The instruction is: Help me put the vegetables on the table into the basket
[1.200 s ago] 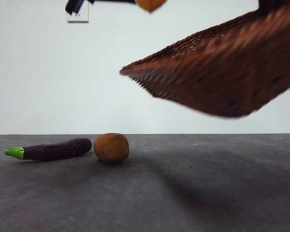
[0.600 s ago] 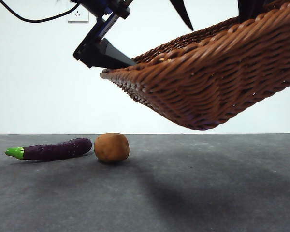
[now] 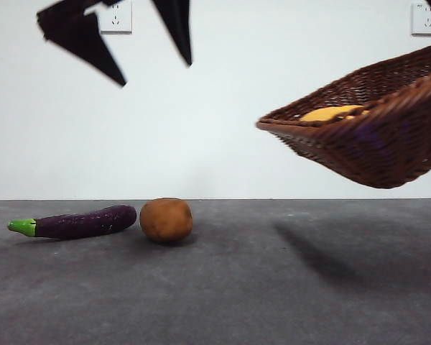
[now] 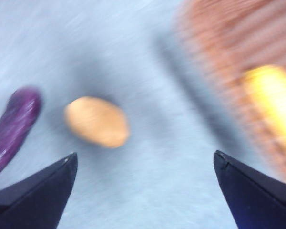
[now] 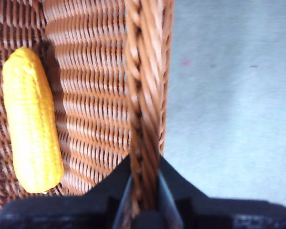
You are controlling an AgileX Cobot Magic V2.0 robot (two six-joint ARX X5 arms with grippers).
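Observation:
My right gripper (image 5: 144, 183) is shut on the braided rim of the brown wicker basket (image 5: 105, 95) and holds it tilted in the air at the right (image 3: 373, 136). The yellow corn cob (image 5: 31, 119) lies inside the basket (image 3: 330, 113). My left gripper (image 3: 154, 65) is open and empty, high above the table at upper left (image 4: 143, 164). The brown potato (image 3: 166, 219) and the purple eggplant (image 3: 79, 222) with its green stem lie side by side on the grey table (image 3: 273, 287). Both show blurred in the left wrist view, the potato (image 4: 97, 121) and the eggplant (image 4: 14, 126).
A white wall stands behind the table, with a socket (image 3: 116, 17) at upper left and another (image 3: 424, 19) at upper right. The basket casts a shadow (image 3: 323, 251) on the table at the right.
The basket has moved right and a little lower, now showing the corn inside. The left gripper has left the basket and moved down and to the left, open.

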